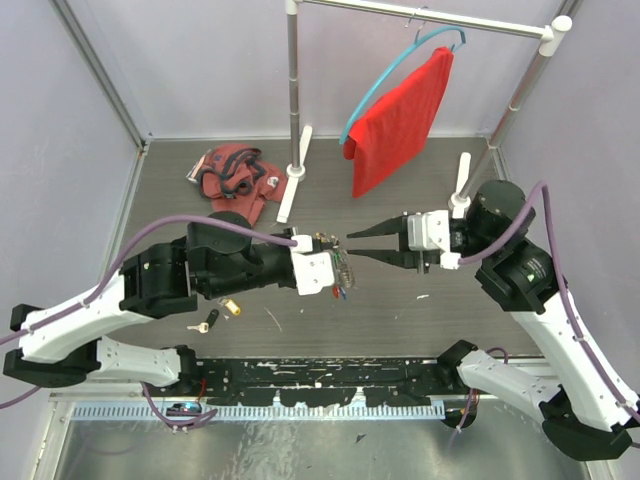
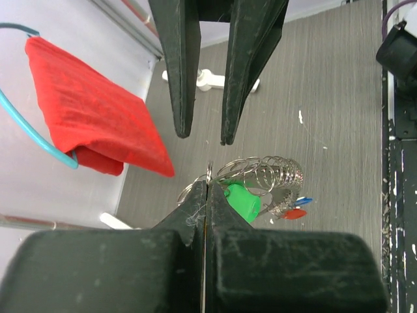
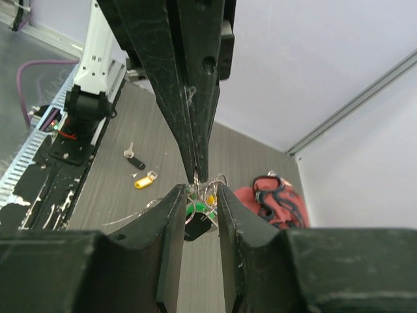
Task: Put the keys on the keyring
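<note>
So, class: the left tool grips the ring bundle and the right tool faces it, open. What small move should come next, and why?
Probably bring the right tool in to grip the ring bundle. Its jaws stand apart and empty, the left tool holds the bundle alone, and a yellow key and a black key lie loose on the table, waiting to be fetched.

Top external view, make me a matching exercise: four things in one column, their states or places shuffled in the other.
Things:
1. left pincer
2. right pincer
3. yellow-tagged key
4. red cloth

States or places:
A. hanging on the blue hanger
B. lying on the table
C. shut on the keyring
D. open

Pairs: 1-C, 2-D, 3-B, 4-A
</note>
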Action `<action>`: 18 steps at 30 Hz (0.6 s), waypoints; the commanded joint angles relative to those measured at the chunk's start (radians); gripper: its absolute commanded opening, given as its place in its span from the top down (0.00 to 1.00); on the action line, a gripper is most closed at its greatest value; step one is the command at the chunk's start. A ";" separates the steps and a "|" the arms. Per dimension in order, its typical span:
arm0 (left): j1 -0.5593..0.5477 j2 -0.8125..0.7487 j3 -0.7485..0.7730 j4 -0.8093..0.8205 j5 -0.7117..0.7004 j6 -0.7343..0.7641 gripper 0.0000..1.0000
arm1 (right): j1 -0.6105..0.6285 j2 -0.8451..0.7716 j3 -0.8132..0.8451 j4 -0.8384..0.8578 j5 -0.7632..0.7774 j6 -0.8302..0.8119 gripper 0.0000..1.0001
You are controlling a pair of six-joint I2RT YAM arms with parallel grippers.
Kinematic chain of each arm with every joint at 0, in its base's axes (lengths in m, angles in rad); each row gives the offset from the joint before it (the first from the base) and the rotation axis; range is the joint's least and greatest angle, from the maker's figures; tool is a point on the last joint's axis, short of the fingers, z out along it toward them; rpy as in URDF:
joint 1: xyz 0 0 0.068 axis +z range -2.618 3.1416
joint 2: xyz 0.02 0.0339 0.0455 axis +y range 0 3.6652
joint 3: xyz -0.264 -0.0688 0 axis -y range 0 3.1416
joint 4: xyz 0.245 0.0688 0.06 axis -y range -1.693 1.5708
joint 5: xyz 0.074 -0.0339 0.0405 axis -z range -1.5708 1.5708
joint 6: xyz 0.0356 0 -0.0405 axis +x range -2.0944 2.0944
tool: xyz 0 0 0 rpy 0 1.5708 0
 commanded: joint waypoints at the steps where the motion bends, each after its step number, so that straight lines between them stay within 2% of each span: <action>1: -0.004 0.020 0.064 -0.047 -0.044 -0.018 1.00 | 0.004 0.017 0.031 -0.076 0.057 -0.033 0.68; 13: -0.004 0.131 0.195 -0.190 -0.089 -0.035 1.00 | 0.008 0.068 0.027 -0.115 0.050 -0.016 0.68; 18: -0.005 0.187 0.272 -0.303 -0.102 -0.030 1.00 | 0.018 0.076 0.017 -0.108 0.057 -0.012 0.69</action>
